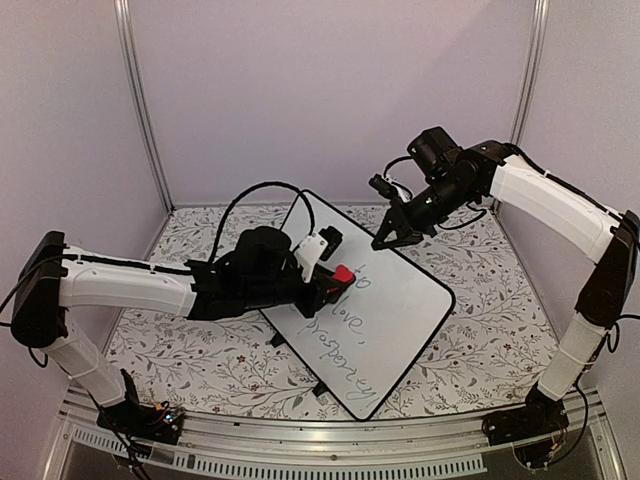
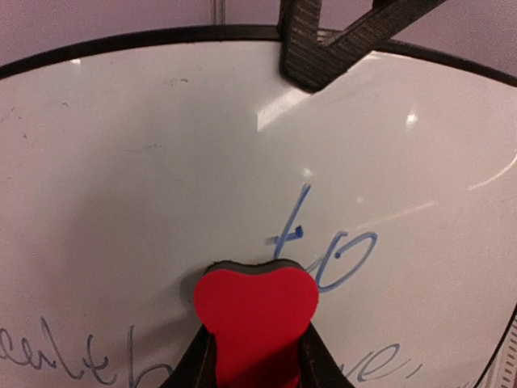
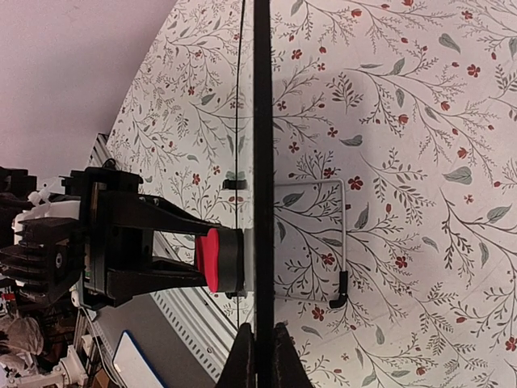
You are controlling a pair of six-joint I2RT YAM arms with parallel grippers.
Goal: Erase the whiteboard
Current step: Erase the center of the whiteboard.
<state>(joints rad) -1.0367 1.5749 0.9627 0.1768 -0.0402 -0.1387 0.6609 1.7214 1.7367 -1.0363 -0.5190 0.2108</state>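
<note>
The whiteboard (image 1: 405, 300) stands tilted on the floral table, with blue cursive handwriting (image 1: 343, 340) across its lower half. My right gripper (image 1: 386, 241) is shut on the board's black top rim (image 3: 262, 121), one finger on each side (image 3: 260, 360). My left gripper (image 1: 330, 283) is shut on a red eraser (image 1: 343, 273). The eraser's dark felt face presses flat against the board (image 3: 230, 260). In the left wrist view the eraser (image 2: 255, 311) sits just below the written "to" (image 2: 327, 250), and the right gripper's fingers (image 2: 319, 56) clamp the rim above.
A wire stand (image 3: 343, 242) props the board from behind, over the floral tablecloth (image 1: 200, 350). An aluminium rail (image 1: 330, 440) runs along the near edge. Pale walls (image 1: 330, 90) and upright posts close in the back and sides.
</note>
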